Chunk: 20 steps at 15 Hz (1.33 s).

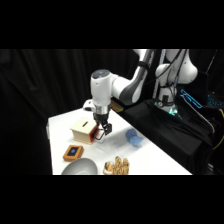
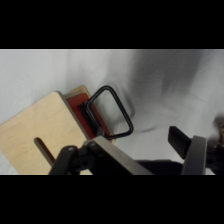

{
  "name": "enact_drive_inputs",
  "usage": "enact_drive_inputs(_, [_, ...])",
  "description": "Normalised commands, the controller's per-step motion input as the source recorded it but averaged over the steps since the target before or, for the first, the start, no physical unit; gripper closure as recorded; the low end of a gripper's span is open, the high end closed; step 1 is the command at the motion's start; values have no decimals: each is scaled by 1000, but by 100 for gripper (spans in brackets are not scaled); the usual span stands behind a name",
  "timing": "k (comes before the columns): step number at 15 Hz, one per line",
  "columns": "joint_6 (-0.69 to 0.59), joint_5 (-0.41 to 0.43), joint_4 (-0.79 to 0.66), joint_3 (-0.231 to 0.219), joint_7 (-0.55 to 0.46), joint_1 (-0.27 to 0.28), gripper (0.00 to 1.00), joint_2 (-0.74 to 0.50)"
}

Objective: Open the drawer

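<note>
Fingers (image 2: 200, 150) stand apart beside the dark loop handle (image 2: 110, 112) (seemingly not yet hooked), low in frame, ready to pull the drawer (image 2: 80, 106).

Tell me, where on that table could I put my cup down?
Bare table lies right of the blue object, and along the far left edge behind the wooden box. The near edge is crowded: tile, grey bowl, wooden pieces. The gripper occupies the drawer front.
</note>
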Motion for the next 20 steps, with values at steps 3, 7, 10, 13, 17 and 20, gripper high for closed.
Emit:
enact_drive_inputs(3, [262,-357,-90,-167,294,190,0,50])
enact_drive_inputs(7, [293,-225,-64,-138,195,139,0,94])
enact_drive_inputs(10, [311,-170,3,-162,115,111,0,170])
enact_drive_inputs(13, [285,-97,39,-149,32,95,0,179])
enact_drive_inputs(17, [250,-71,51,-169,-4,132,0,136])
enact_drive_inputs(20, [208,-33,41,-154,-43,135,0,97])
